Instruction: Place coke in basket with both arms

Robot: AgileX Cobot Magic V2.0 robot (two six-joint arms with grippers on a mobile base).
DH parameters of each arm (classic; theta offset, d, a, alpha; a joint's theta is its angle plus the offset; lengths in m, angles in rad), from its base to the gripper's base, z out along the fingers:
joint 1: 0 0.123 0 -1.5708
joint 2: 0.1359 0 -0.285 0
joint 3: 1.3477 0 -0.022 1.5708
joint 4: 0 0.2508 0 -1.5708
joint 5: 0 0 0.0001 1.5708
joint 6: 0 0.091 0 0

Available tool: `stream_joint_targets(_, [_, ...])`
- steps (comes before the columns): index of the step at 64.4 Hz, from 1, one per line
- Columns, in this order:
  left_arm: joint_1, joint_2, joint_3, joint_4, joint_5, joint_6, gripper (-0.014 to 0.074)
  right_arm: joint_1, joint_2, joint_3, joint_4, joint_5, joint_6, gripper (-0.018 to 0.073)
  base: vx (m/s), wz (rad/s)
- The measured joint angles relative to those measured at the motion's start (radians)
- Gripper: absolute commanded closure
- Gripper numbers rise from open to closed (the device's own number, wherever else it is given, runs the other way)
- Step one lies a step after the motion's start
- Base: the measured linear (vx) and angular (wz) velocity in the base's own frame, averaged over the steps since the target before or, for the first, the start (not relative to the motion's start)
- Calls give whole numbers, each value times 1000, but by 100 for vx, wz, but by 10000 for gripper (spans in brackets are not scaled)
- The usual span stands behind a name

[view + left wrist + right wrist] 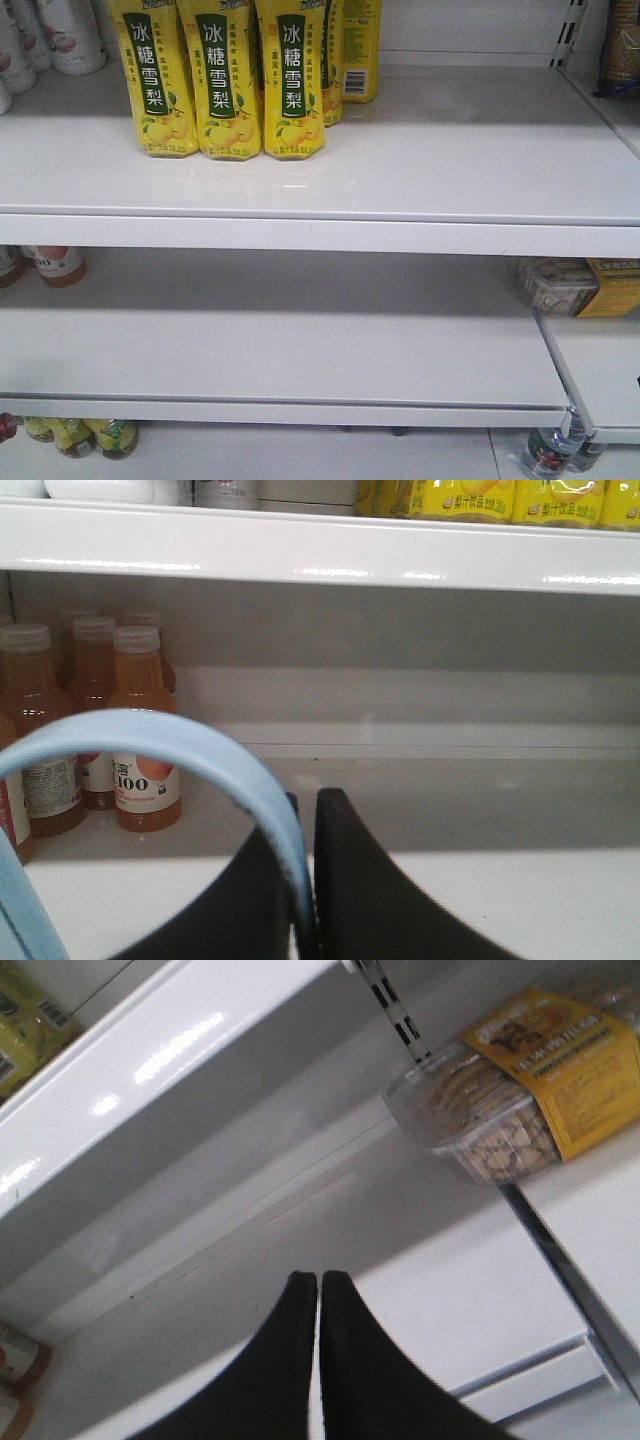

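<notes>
1. Left tool [305, 880]: two black wedge fingers [390, 900] pinched on a light blue curved strap, the basket handle [150, 742]. The strap arcs up from the lower left, over the top, and drops down between the fingers. Clenched on the handle.
2. Basket: only the handle shows, plus a sliver of light blue at the lower left edge of the left wrist view. The body is out of frame.
3. Right tool [319, 1290]: black fingers [370, 1380] pressed together, only a hairline seam between the tips. Nothing between them. Clenched, empty.
4. Coke: not seen in any of the three views; I cannot tell where it is.
5. Left wrist view, background: white shelf counter [480, 890] under the tool; orange juice bottles [140, 730] with pale caps stand in a cluster at the back left. Yellow packs [500, 500] line the shelf above.
6. Right wrist view, tilted: bare white shelf [480, 1290] below the tool; a clear tub of biscuits [510, 1100] with a yellow label sits on the neighbouring shelf, upper right, past a metal divider rail [560, 1270].
7. Front view: tall yellow drink bottles [220, 80] with Chinese lettering stand in a row at the upper shelf's left. The middle shelf [300, 350] is mostly bare; the biscuit tub [560, 285] is at far right. Neither arm is in this view.
</notes>
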Motion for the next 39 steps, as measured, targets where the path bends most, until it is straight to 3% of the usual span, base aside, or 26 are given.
stream_joint_targets(14, [0,0,0,0,0,0,603,0,-1,0,69,-18,-5,564,0,0])
stream_joint_targets(22, [0,0,0,0,0,0,603,0,-17,0,200,17,-95,564,0,0])
stream_joint_targets(32, [0,0,0,0,0,0,603,0,-75,0,441,83,-397,564,0,0])
stream_joint_targets(39, [0,0,0,0,0,0,603,0,-137,0,638,102,-720,564,0,0])
